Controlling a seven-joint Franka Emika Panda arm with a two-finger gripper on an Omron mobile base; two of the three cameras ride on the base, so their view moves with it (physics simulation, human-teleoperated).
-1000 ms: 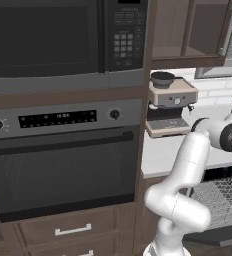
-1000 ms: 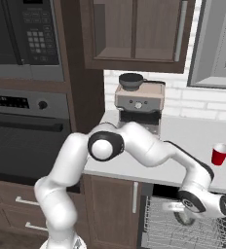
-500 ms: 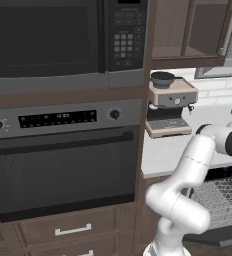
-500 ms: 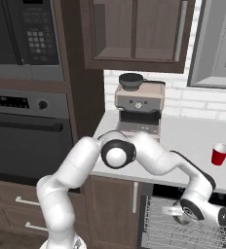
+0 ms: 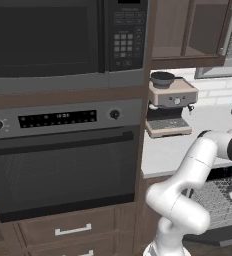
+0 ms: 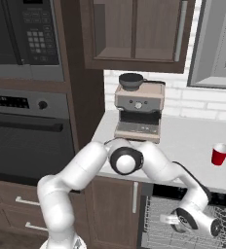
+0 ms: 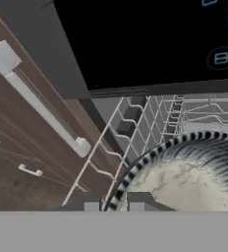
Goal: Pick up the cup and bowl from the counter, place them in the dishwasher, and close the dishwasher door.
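Hand view has the gripper (image 7: pixel 114 206) nearly closed, pinching the striped rim of the bowl (image 7: pixel 194 184) above the dishwasher (image 7: pixel 150 118) rack, while the red cup (image 6: pixel 220 154) stands on the counter (image 6: pixel 193 141) above that dishwasher.

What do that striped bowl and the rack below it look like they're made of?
The bowl looks like glazed ceramic: black-and-white striped rim, speckled cream inside, though the render leaves it open. The rack looks like grey coated metal wire, going by its thin crossing bars.
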